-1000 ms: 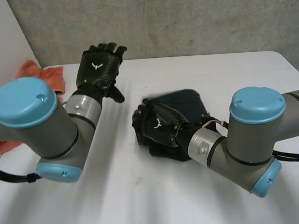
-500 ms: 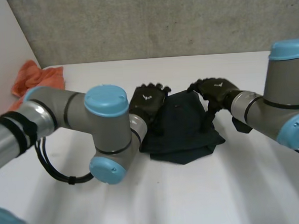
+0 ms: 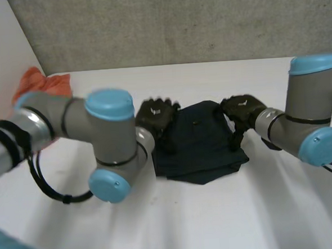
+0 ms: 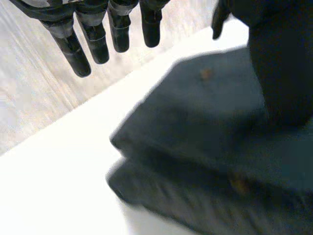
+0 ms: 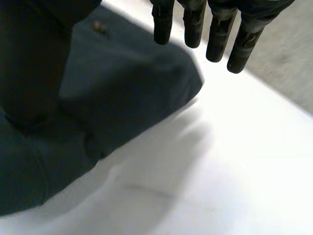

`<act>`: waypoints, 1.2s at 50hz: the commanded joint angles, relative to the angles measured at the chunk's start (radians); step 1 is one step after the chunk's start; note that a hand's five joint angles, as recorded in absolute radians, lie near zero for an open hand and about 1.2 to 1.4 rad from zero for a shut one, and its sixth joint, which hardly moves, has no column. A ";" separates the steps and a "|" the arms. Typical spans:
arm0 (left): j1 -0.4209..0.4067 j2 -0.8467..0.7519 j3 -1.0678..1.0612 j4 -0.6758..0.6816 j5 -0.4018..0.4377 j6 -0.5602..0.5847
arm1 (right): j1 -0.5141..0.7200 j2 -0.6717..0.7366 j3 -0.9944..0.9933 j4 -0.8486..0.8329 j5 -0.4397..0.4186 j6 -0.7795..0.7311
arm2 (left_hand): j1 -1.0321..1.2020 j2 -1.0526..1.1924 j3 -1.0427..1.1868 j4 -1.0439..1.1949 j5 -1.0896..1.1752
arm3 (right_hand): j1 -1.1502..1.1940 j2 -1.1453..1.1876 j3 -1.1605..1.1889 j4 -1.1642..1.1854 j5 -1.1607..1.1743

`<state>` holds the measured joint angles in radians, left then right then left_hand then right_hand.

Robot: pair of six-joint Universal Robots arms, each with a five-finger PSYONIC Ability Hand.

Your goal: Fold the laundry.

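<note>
Change: I am bringing my left hand in from the table's back to the left edge of the dark navy folded cloth. My right hand is settling at its right edge.
Meaning: I am probably squaring a nearly finished fold.
Fingers: both sets are hanging straight, gripping nothing.
Wrist views: my fingers are reaching past the cloth's edges over the white table.
Head view: a crumpled orange cloth is waiting at the far left.

garment: dark matt cloth | table: smooth white | wall: rough concrete
</note>
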<state>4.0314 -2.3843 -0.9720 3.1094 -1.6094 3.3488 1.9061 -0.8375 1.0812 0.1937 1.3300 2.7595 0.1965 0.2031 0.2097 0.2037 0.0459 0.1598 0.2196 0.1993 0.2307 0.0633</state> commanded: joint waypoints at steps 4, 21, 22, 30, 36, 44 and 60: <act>0.023 0.270 -0.080 -0.006 0.166 -0.006 | -0.068 -0.255 0.307 -0.250 0.104 0.244 | 0.011 0.005 -0.002 0.004 -0.013 | 0.015 -0.045 -0.025 -0.056 -0.063; 0.075 0.470 -0.229 -0.123 0.407 -0.060 | -0.095 -0.236 0.511 -0.229 -0.058 0.425 | 0.005 -0.001 -0.008 -0.002 -0.019 | 0.015 -0.045 -0.025 -0.056 -0.063; 0.075 0.471 -0.232 -0.123 0.407 -0.060 | -0.093 -0.230 0.510 -0.229 -0.060 0.431 | 0.005 -0.001 -0.008 -0.002 -0.019 | 0.015 -0.045 -0.025 -0.056 -0.063; 0.077 0.473 -0.255 -0.123 0.407 -0.061 | -0.088 -0.140 0.450 -0.234 -0.058 0.459 | 0.002 -0.004 -0.011 -0.005 -0.022 | 0.022 -0.038 -0.018 -0.049 -0.056; 0.080 0.473 -0.255 -0.121 0.407 -0.061 | -0.055 -0.086 0.387 -0.250 -0.054 0.479 | -0.001 -0.007 -0.014 -0.008 -0.025 | 0.166 0.106 0.126 0.095 0.088; 0.081 0.471 -0.257 -0.121 0.407 -0.061 | -0.022 -0.051 0.313 -0.250 -0.054 0.528 | -0.001 -0.007 -0.014 -0.008 -0.025 | 0.333 0.273 0.294 0.262 0.255; 0.093 0.468 -0.257 -0.121 0.407 -0.061 | 0.002 0.057 0.186 -0.243 -0.048 0.519 | -0.001 -0.007 -0.014 -0.008 -0.025 | 1.034 0.974 0.994 0.963 0.956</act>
<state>4.1211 -1.9144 -1.2287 2.9882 -1.2021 3.2873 1.9091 -0.8125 1.3087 -0.0505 1.2817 3.2866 0.1965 0.2031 0.2096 0.2037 0.0450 0.5896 0.7135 0.7222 0.7239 0.4988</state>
